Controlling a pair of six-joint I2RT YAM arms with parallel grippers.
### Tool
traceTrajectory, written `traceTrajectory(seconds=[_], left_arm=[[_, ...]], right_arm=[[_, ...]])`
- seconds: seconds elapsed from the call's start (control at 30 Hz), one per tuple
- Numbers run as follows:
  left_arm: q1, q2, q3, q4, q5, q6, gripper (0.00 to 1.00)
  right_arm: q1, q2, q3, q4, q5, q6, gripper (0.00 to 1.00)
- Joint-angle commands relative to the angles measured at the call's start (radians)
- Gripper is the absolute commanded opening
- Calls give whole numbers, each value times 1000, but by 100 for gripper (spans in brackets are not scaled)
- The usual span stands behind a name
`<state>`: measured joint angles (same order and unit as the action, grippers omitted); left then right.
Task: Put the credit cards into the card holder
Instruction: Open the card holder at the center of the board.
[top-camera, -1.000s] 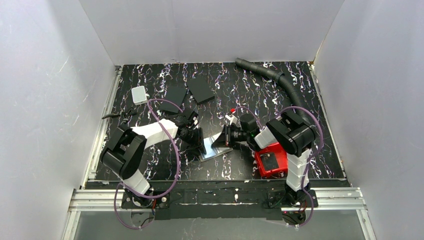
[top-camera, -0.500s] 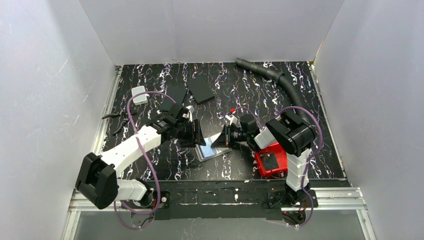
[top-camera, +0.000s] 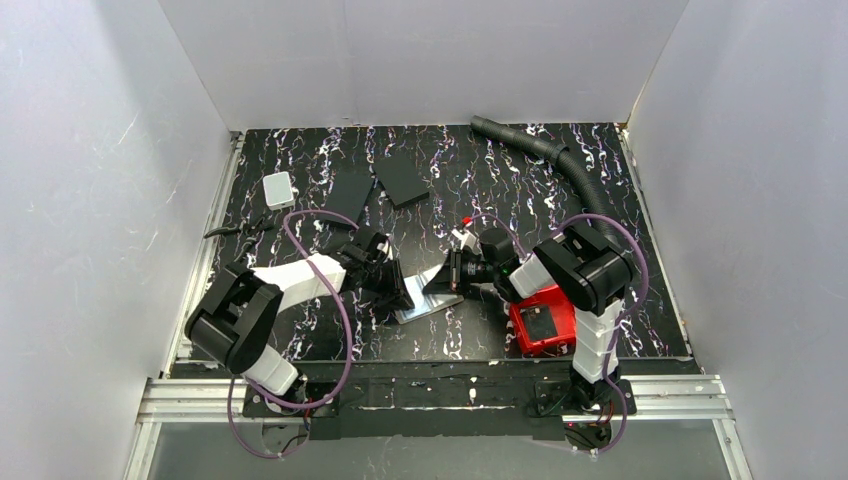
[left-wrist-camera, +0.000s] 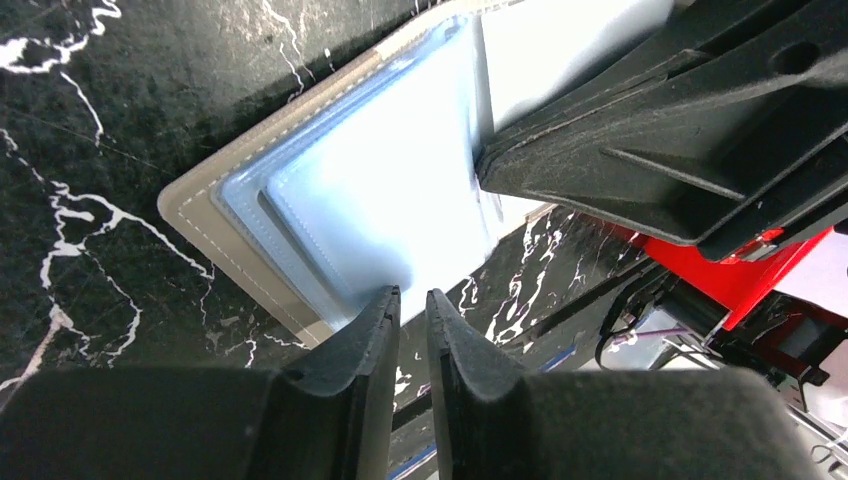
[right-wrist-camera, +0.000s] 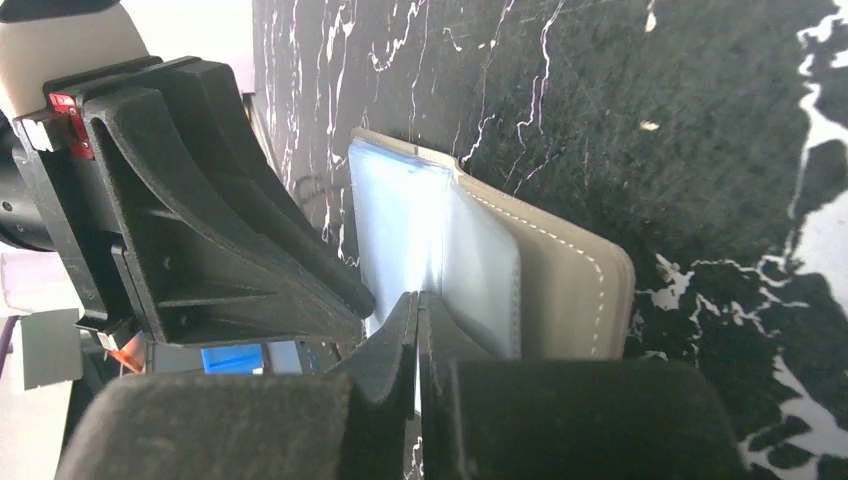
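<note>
Right pincer (right-wrist-camera: 417, 322) tight on card holder (right-wrist-camera: 562, 290)

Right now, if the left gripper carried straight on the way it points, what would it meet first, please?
Most likely the open taupe bifold card holder, at the edge of its glossy clear pocket; the left gripper sits just short of it, though depth is unclear.

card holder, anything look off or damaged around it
Nothing stands out. The card holder lies open on the table, skewed to its edges, between the left gripper and the right gripper. Its glossy pockets glare white, but no tear or spill shows, and no card is visible there.
</note>
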<state>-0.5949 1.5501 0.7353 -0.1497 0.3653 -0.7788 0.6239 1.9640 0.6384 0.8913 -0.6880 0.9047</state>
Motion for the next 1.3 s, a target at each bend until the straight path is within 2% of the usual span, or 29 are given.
traceTrajectory(seconds=[0.0, 0.23, 0.33, 0.53, 0.63, 0.73, 0.97, 1.13, 1.27], left_arm=[[22, 74, -72, 13, -121, 6, 15], [34, 165, -110, -10, -181, 19, 12], [43, 138, -117, -53, -211, 30, 11], [64, 31, -129, -143, -235, 59, 12], [66, -45, -106, -158, -188, 80, 17], [66, -101, -50, -156, -94, 97, 26], [63, -228, 89, -165, 60, 82, 39], [63, -301, 131, -124, 117, 34, 46], [62, -254, 122, -79, 131, -5, 46]], right_arm=[[-20, -32, -34, -45, 39, -24, 5], [-57, 11, -87, -52, 38, -76, 5], [-64, 15, -110, -49, 52, -89, 4], [-66, -59, -63, -210, 72, -167, 4], [-66, -107, -24, -262, 63, -175, 4], [-65, -120, -1, -302, 62, -193, 4], [-61, -141, -2, -255, 31, -138, 4], [-55, -189, 15, -254, 16, -103, 7], [-55, -215, 48, -260, 1, -84, 8]])
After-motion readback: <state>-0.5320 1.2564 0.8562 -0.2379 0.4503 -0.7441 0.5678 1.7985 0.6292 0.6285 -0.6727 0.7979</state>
